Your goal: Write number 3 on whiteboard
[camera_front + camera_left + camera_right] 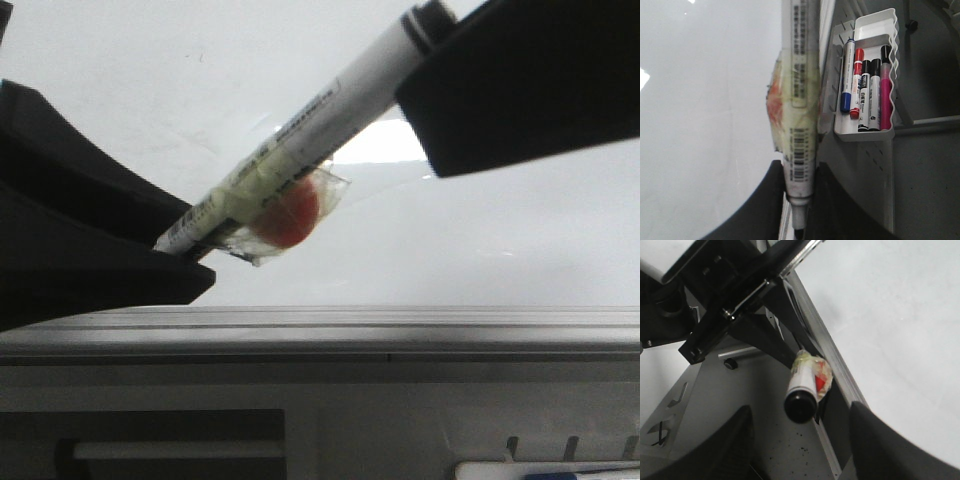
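left fingers (799, 200) clamp the taped marker (300, 150) before the whiteboard (520, 240); right fingers (800, 440) spread wide around its end.

Marker barrel (799, 100): small black print in lines, too small to read.
Barcode (797, 162): black bars on the marker barrel, the digits are not legible.
Markers in the tray (865, 95): labels are present, but unreadable.

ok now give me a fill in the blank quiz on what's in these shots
The left gripper grips the marker, while the right gripper has its jaws ___ around the marker's far end.
The patch taped to the marker is ___.
The tray holds ___ spare markers.
Missing words: open; red; five.
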`<state>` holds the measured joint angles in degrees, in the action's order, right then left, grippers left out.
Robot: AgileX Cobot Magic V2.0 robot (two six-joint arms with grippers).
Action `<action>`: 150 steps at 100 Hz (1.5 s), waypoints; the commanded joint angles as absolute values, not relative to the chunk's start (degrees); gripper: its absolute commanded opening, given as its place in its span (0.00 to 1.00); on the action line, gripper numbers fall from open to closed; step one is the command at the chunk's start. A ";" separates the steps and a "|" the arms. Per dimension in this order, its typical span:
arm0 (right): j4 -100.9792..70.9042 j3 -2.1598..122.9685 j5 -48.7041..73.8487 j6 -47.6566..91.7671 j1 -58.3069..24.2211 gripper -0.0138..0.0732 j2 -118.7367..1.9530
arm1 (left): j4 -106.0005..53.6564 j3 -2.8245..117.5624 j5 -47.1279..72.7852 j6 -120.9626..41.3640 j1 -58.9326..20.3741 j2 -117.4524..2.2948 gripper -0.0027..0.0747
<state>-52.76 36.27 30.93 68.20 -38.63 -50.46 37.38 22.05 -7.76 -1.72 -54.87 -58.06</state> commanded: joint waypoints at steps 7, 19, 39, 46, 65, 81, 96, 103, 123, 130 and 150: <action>-55.22 40.20 27.50 69.08 -40.39 0.59 -52.87 | 36.18 23.87 -10.74 -1.36 -55.31 -57.57 0.01; -55.22 41.82 26.87 69.33 -41.97 0.59 -56.25 | 36.18 23.87 -10.74 -1.36 -55.31 -57.57 0.01; -55.01 43.93 26.36 69.33 -42.84 0.59 -60.14 | 36.11 23.87 -10.74 -1.36 -55.31 -57.57 0.01; -54.88 44.30 26.37 69.33 -42.84 0.55 -60.53 | 36.11 23.87 -10.74 -1.36 -55.31 -57.57 0.01; -52.98 44.28 27.62 69.33 -42.84 0.24 -60.64 | 36.11 23.87 -10.74 -1.36 -55.31 -57.57 0.01; -52.85 44.28 27.48 69.33 -42.84 0.09 -60.64 | 36.05 23.87 -10.74 -1.36 -55.31 -57.57 0.01; -52.85 44.28 27.77 69.33 -42.84 0.09 -60.64 | 32.84 23.87 -10.74 -1.36 -55.02 -57.57 0.12; -52.85 44.28 27.86 69.33 -42.84 0.09 -60.64 | 31.33 23.87 -10.74 -1.36 -54.45 -57.35 0.29; -53.51 44.28 26.98 69.33 -42.84 0.09 -60.64 | 27.44 23.87 -9.82 -1.36 -51.59 -53.58 0.55; -53.51 44.28 24.36 69.33 -42.84 0.09 -60.64 | 25.54 23.87 -8.51 -1.36 -50.65 -50.35 0.55; -53.51 45.93 16.36 69.33 -42.84 0.09 -60.53 | 18.81 23.87 -2.76 -1.36 -48.07 -39.24 0.55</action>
